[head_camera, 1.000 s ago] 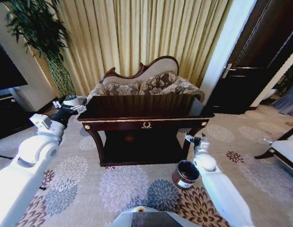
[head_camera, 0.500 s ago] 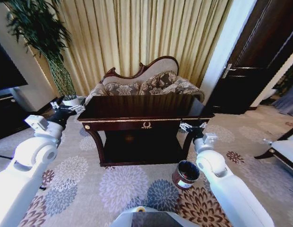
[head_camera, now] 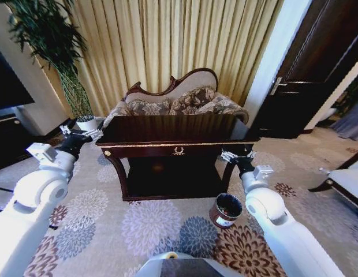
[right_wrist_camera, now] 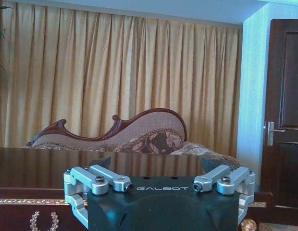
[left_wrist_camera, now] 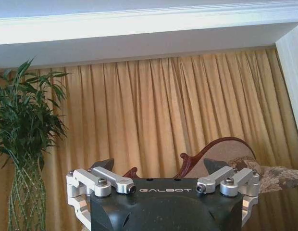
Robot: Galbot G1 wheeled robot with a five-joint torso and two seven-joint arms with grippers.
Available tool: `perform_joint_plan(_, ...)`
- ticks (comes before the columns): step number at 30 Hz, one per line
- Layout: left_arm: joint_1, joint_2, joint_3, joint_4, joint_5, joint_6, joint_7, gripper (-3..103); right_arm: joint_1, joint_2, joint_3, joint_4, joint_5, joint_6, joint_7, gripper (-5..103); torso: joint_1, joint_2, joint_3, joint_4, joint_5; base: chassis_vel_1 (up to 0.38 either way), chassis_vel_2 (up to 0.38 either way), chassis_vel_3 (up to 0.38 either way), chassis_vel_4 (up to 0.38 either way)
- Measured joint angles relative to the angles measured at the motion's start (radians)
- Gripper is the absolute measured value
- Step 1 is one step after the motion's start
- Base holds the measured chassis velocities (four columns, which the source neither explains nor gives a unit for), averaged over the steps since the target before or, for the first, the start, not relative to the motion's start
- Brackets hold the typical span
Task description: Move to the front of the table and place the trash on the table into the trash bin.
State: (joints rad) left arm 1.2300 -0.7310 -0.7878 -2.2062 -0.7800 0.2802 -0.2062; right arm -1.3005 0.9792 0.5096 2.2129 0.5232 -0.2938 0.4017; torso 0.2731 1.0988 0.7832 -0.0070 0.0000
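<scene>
Left tool (head_camera: 81,135): I see it released, off the desk's (head_camera: 167,130) left corner.
Right tool (head_camera: 237,155): released, at the right front corner.
Trash bin (head_camera: 226,210): on the carpet, by the right leg.

We see furnished living room, home or hotel suite: pleated gold floor-length curtains (head_camera: 167,46), carved wooden chaise with patterned cushions (head_camera: 179,101), grey floral-patterned carpet (head_camera: 150,225), tall potted bamboo plant (head_camera: 52,52), dark panelled wooden door (head_camera: 317,75).

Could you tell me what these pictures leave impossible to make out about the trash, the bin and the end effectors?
- Trash: the table top, head view, is dark and glossy; no bottle or scraps discernible.
- Trash bin: its dark inside hides any contents.
- Left end effector and right end effector: small in the head view.
</scene>
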Motion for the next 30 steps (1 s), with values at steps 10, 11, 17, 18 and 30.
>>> perform_joint_plan(10,0.006,-0.003,-0.002,-0.008,0.0,0.0,0.001,100,-0.012,0.005,0.01,0.0,-0.005,0.006,-0.003,100,0.0,0.0,0.0,0.0,0.0,0.103,-0.108,-0.095,0.108)
perform_joint_plan(11,0.006,-0.003,-0.002,-0.008,0.0,0.0,0.001,100,-0.012,0.005,0.01,0.0,-0.005,0.006,-0.003,100,0.0,0.0,0.0,0.0,0.0,0.089,-0.11,-0.086,0.12)
perform_joint_plan(17,0.008,-0.004,-0.005,-0.008,0.001,-0.001,0.003,100,-0.016,0.008,0.011,0.0,-0.009,0.011,-0.005,100,0.0,0.0,0.0,-0.0001,0.0,0.091,-0.102,-0.096,0.112)
perform_joint_plan(18,0.008,-0.004,-0.005,-0.008,0.001,-0.001,0.003,100,-0.016,0.008,0.011,0.0,-0.009,0.011,-0.005,100,0.0,0.0,0.0,-0.0001,0.0,0.086,-0.089,-0.104,0.103)
perform_joint_plan(30,0.006,-0.003,-0.004,-0.007,0.002,-0.002,0.005,100,-0.027,0.012,0.018,0.002,-0.015,0.016,-0.005,100,0.0,0.0,0.0,0.0,-0.0001,0.11,-0.097,-0.121,0.098)
